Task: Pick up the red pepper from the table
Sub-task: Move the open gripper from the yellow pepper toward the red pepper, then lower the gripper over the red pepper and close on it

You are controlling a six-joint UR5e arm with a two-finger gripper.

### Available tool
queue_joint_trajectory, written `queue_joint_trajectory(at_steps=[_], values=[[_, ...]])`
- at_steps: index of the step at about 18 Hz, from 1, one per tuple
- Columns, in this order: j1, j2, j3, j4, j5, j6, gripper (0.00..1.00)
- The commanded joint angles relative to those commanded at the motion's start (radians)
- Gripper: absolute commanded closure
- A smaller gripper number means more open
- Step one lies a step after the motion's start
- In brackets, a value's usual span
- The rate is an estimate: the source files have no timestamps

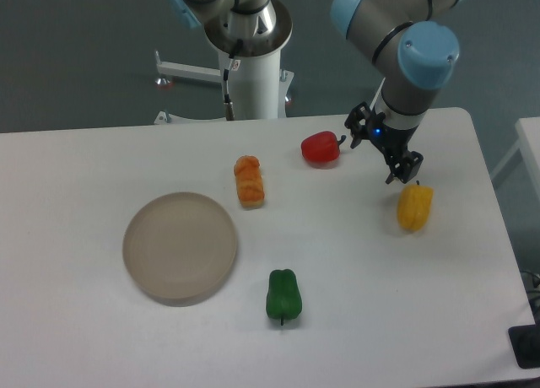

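Observation:
The red pepper (321, 148) lies on the white table (354, 270) at the back, its dark stem pointing right. My gripper (382, 148) hangs just right of it, pointing almost straight down, with its two black fingers spread open and empty. Both fingers are high above the table, well clear of the pepper's stem and the yellow pepper (414, 207). The gripper does not touch the red pepper.
An orange ridged pepper (249, 181) lies left of the red one. A green pepper (283, 295) lies near the front. A round beige-grey plate (180, 247) sits at the left. The robot's white base (249, 76) stands behind the table.

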Motion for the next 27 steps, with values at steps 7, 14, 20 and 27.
queue_joint_trajectory(at_steps=[7, 14, 20, 27], values=[[0.061, 0.086, -0.215, 0.015, -0.012, -0.017, 0.0], [0.054, 0.097, -0.309, 0.144, -0.006, -0.014, 0.0], [0.017, 0.084, -0.332, 0.163, -0.002, 0.049, 0.0], [0.014, 0.071, -0.399, 0.242, 0.0, 0.092, 0.0]])
